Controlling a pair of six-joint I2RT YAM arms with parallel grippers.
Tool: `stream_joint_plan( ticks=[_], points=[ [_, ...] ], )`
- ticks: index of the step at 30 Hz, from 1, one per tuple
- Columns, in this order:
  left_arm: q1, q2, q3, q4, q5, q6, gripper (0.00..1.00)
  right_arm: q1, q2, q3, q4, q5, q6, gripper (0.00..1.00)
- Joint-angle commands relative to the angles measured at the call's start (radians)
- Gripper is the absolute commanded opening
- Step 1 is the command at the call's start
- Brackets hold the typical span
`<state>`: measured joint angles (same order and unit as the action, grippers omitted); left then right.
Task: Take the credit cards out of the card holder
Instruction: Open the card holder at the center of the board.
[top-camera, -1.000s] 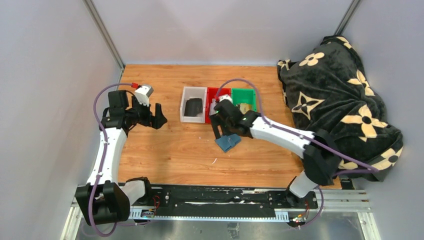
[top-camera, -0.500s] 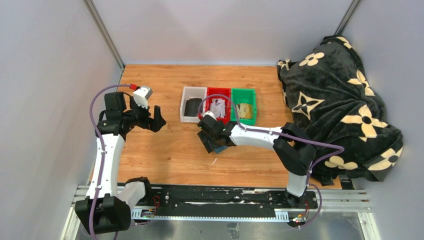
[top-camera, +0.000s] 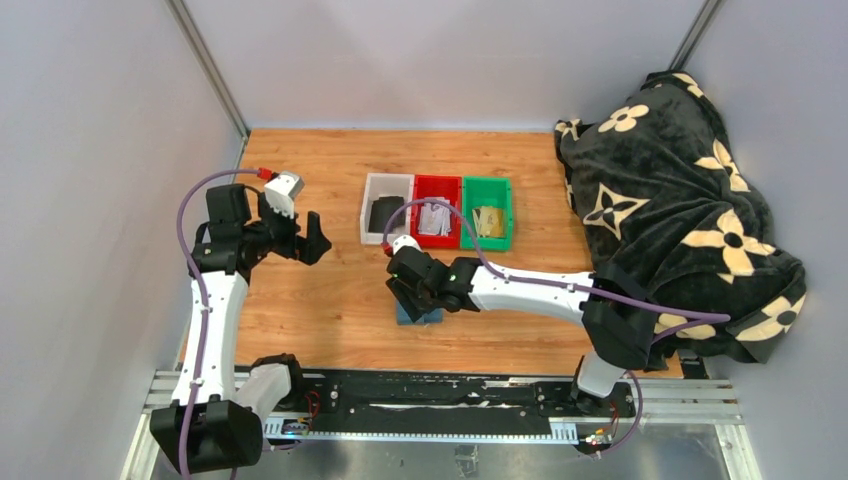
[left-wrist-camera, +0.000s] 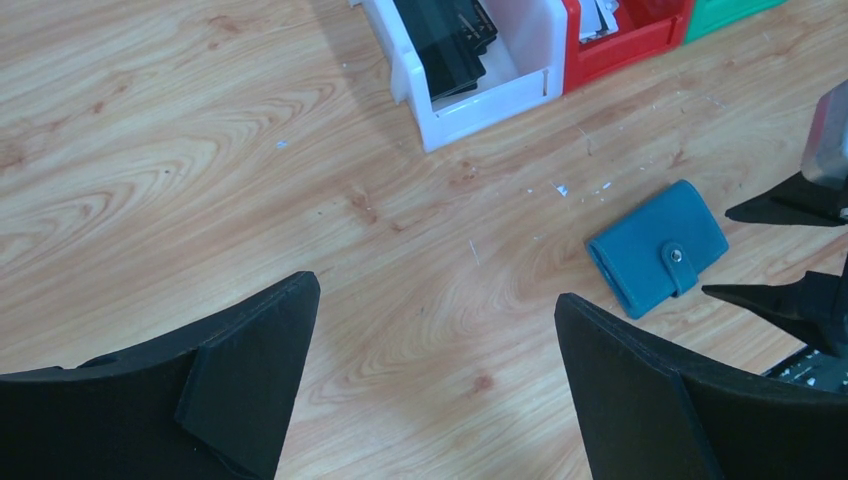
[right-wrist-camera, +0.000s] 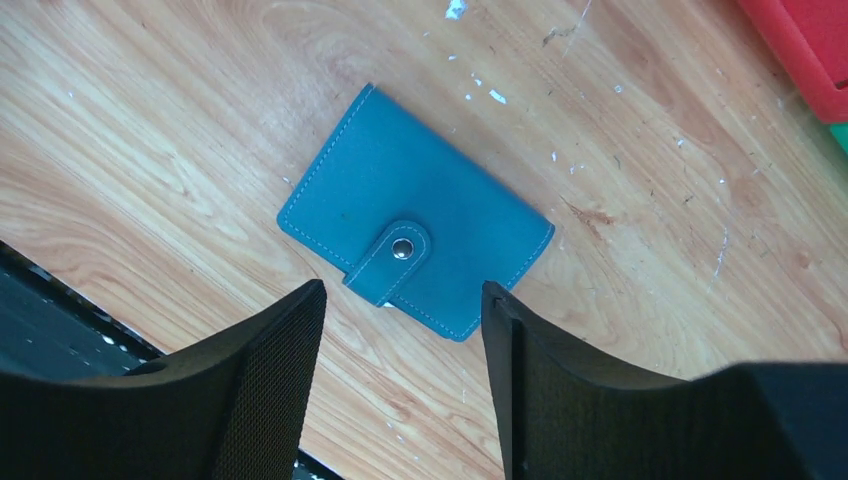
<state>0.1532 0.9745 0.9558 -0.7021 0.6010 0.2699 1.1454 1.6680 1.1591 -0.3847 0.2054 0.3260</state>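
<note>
Your right gripper (right-wrist-camera: 400, 315) hung just above the card holder (right-wrist-camera: 415, 215), jaws partly apart with nothing between them. In its wrist view the jaws framed the holder's strap side. Your left gripper (left-wrist-camera: 435, 300) stood wide open and empty over the left half of the table (top-camera: 330, 300), well apart from the work.

Noted, large to small:
- The flowered blanket (top-camera: 680, 200) was heaped over the table's right edge and far right corner.
- A row of three stood toward the middle of the far edge: white bin (left-wrist-camera: 480, 100), red bin (left-wrist-camera: 620, 55), green bin (top-camera: 487, 181). The white one held dark flat pieces (left-wrist-camera: 450, 45) that could not be identified from these views.
- The card holder lay flat and folded shut near the middle of the near edge, in front of the bins.
- Its snap strap (right-wrist-camera: 392, 258) was fastened.
- No credit cards showed. Judged: any remaining ones sat inside.

Risks, as judged:
- The holder was thin and lay flat on smooth wood. Had you closed the jaws at that height, they could have skated over it or shoved it toward the near edge instead of pinching it.
- A grip on the strap alone could have lifted the whole holder without popping the snap.
- With one arm working, nothing braced the holder, so a pull could merely have dragged it. You could have used the left gripper to pin it first.
</note>
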Motion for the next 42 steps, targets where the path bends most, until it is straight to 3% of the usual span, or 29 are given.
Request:
stream_joint_plan(
  ticks=[1, 6, 21, 25, 28, 32, 42],
  points=[
    [0.002, 0.005, 0.036, -0.021, -0.002, 0.011, 1.00, 0.004, 0.018, 0.055, -0.088, 0.066, 0.093, 0.61],
    [0.002, 0.020, 0.047, -0.027, -0.019, 0.019, 1.00, 0.017, 0.098, 0.119, -0.136, 0.073, 0.119, 0.56],
    [0.002, 0.035, 0.063, -0.025, -0.009, 0.012, 1.00, 0.022, 0.216, 0.097, -0.090, 0.026, 0.153, 0.50],
    [0.002, 0.031, 0.062, -0.025, -0.010, 0.012, 1.00, 0.022, 0.248, 0.100, -0.085, 0.021, 0.154, 0.42],
    [0.002, 0.029, 0.059, -0.026, -0.009, 0.009, 1.00, 0.022, 0.262, 0.094, -0.079, 0.022, 0.157, 0.30],
    [0.002, 0.029, 0.049, -0.025, -0.006, 0.005, 1.00, 0.021, 0.248, 0.080, -0.067, 0.028, 0.145, 0.01],
    [0.002, 0.036, -0.033, -0.009, 0.117, -0.035, 1.00, -0.013, 0.058, 0.088, 0.050, -0.127, -0.089, 0.00]
  ],
)
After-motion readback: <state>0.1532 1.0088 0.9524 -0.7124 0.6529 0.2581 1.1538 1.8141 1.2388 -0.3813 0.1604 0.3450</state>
